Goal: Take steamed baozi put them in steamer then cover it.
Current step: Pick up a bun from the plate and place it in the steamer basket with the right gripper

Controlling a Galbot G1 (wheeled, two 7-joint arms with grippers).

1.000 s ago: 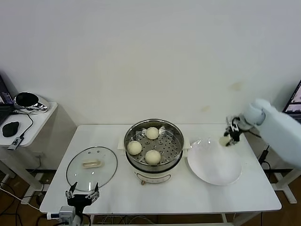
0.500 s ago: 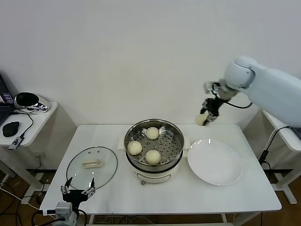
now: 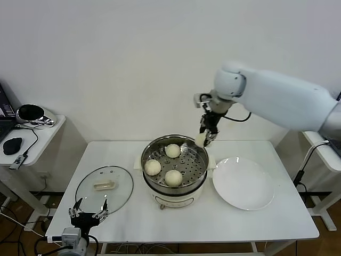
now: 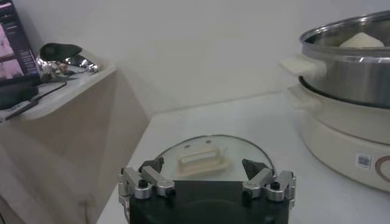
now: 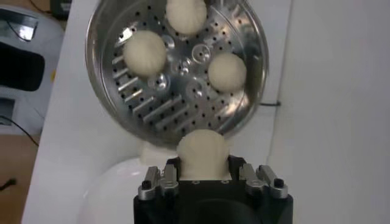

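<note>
Holding 1 baozi (image 3: 201,140), right tool (image 3: 207,136); 3 baozi in steamer (image 3: 198,178).

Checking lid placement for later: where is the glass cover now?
In the head view the cover lies flat on the table's left part, beside the steamer.

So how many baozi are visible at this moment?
4. Three sit on the steamer tray: far baozi, left baozi, near baozi. The fourth baozi is held in the right pincer above the steamer's far-right rim. None appear hidden.
</note>
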